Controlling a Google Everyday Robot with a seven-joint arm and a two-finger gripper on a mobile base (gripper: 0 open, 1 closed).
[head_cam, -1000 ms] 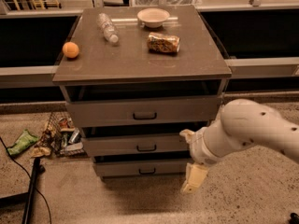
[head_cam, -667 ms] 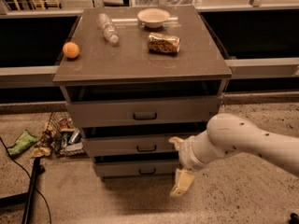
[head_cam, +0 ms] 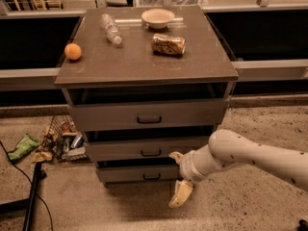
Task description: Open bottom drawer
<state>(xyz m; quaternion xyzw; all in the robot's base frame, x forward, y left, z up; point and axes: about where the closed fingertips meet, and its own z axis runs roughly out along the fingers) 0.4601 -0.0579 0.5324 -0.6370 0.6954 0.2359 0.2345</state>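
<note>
The bottom drawer (head_cam: 130, 173) is the lowest and narrowest grey front of the cabinet, with a small dark pull handle (head_cam: 151, 176) at its centre. A dark gap shows above its front. My gripper (head_cam: 175, 176) is at the end of the white arm (head_cam: 240, 158) that comes in from the right. It is at the right end of the bottom drawer's front, just right of the handle. Its cream fingers (head_cam: 182, 194) are spread apart, one pointing up and one down, holding nothing.
The middle drawer (head_cam: 144, 150) and top drawer (head_cam: 144, 115) sit above. On the cabinet top lie an orange (head_cam: 73, 51), a plastic bottle (head_cam: 110, 29), a bowl (head_cam: 158, 17) and a drink can (head_cam: 168, 44). Litter (head_cam: 53, 141) and a dark pole (head_cam: 32, 196) lie at the left.
The arm has moved down and slightly left, carrying the gripper to the right part of the bottom drawer's front. The drawers have not moved.
</note>
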